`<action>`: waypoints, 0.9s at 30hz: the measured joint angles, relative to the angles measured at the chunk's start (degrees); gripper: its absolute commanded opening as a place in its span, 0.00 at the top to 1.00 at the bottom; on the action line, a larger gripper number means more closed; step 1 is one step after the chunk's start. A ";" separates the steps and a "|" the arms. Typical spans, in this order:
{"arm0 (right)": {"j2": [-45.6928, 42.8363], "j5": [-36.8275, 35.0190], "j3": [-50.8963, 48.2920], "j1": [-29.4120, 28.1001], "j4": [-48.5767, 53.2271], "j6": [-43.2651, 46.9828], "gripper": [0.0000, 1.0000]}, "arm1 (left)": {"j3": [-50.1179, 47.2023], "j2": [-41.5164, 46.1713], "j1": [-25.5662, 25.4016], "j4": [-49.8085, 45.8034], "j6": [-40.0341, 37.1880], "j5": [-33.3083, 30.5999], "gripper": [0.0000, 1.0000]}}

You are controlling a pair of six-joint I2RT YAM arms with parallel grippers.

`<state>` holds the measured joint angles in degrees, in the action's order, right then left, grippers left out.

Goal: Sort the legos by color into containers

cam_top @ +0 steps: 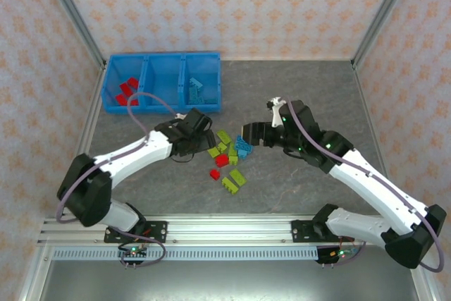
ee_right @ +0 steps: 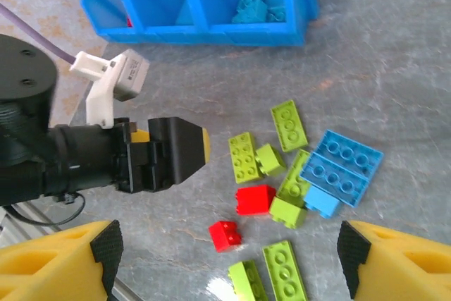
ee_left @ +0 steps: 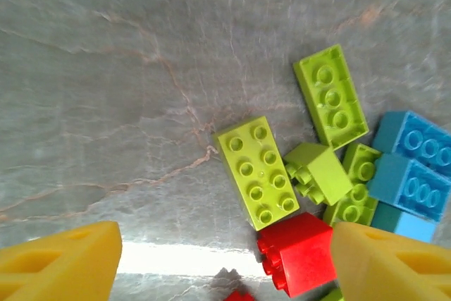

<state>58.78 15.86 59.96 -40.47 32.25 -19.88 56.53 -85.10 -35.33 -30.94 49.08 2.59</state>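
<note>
Legos [cam_top: 229, 156] (mixed colours) heaped on table [cam_top: 296, 96], bin [cam_top: 162, 108] beyond.

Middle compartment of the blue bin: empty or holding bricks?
Empty: in the top view the middle compartment shows bare blue floor, while red bricks lie in the left one and light blue bricks in the right.
</note>
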 measured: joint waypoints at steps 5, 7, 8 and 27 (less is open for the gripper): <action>-1.20 -4.04 -2.43 0.02 1.01 -2.54 0.18 | 0.07 -6.03 -1.31 3.45 3.50 1.64 0.27; -1.01 -4.68 -2.64 0.02 1.27 -3.10 0.18 | 0.70 -8.59 -1.33 3.85 4.33 1.68 0.28; -0.96 -4.96 -2.64 0.00 1.27 -3.30 0.18 | 1.03 -9.57 -1.33 4.02 4.61 1.62 0.28; 0.66 -4.72 -2.64 0.00 1.57 -3.69 0.18 | 1.73 -14.27 0.61 3.45 2.25 -1.60 0.89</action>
<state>59.44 11.14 57.32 -40.47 33.82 -23.57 58.26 -99.37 -34.72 -27.49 51.33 0.99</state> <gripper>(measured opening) 0.821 0.180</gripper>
